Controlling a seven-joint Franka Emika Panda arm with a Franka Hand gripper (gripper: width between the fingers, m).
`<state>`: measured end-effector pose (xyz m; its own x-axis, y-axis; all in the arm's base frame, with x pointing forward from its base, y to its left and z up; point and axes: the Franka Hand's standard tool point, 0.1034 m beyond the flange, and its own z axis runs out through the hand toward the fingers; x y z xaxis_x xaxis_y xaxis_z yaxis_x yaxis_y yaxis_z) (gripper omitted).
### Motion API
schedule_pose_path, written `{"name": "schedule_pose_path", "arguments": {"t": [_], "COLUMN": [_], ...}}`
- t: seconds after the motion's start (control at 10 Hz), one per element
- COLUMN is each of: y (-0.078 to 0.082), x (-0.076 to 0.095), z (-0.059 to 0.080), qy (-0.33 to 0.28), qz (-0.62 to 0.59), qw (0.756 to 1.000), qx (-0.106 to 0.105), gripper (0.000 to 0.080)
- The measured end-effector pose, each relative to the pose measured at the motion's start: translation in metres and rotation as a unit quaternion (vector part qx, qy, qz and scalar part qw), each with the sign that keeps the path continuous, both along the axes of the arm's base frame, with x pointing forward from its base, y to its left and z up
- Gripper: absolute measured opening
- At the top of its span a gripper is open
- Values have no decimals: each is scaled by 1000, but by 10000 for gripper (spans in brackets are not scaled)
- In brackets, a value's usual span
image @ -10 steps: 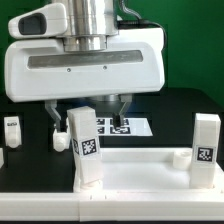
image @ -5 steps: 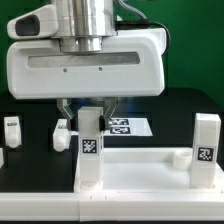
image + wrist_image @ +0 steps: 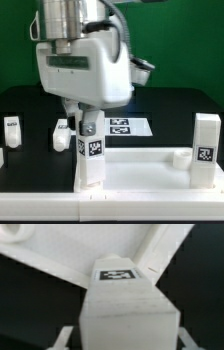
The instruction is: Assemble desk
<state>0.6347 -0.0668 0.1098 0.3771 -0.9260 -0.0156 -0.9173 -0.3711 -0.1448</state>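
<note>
The claw (image 3: 86, 118) pinches the held leg (image 3: 90, 150) near its top, w/ a finger on each side. That leg stands straight up on a near corner of the desk panel (image 3: 140, 178), at abt 7 o'clock in the exterior view. A 2nd leg (image 3: 206, 148) stands up at the panel's other near corner, abt 4 o'clock. So I think 2 legs are on or nearly on, tho I can't tell if either is screwed in tight. Two more are not on yet. A small leg (image 3: 12, 128) sits on the black table (image 3: 20, 105) at 9 o'clock, well apart from the panel. A loose leg (image 3: 62, 135) sits just beside the claw, btw. the small leg and the held one. So abt half the job looks left. The marker board (image 3: 125, 127) lies flat behind the panel, at abt its 12 o'clock. The exterior view shows the whole set: both standing legs, both loose ones and the big arm. The wrist view shows none of those others. It looks down the held leg (image 3: 120, 303) from close up and shows the tag on it and the panel (image 3: 60, 249) under it. There the leg fills the space btw. the fingers (image 3: 64, 338), which is why I think the grip is tight. In the exterior view one finger shows plainly in front of the leg.
</note>
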Motion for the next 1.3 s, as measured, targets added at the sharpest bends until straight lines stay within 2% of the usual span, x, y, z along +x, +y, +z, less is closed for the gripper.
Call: {"name": "schedule_pose_path", "arguments": {"t": [0.1,0.4,0.5,0.7,0.8,0.9,1.0,1.1,1.2,1.3], "y": [2,0,-1,2,2,2,4,13,19,23], "x": [0,-2,-5,-7,-8,-7,-7,-6,-4,-4], "z": [0,-1,-2,-3,-3,-3,-3,-2,-2,-1], "qy": [0,9,18,30,25,25,19,9,-3,1], "qz": [-1,-106,-215,-373,-319,-317,-253,-120,-12,55], "qw": [1000,994,975,922,943,943,964,992,999,998], "qx": [0,16,48,103,92,93,77,47,33,27], "gripper": [285,285,285,285,285,285,285,442,570,570]}}
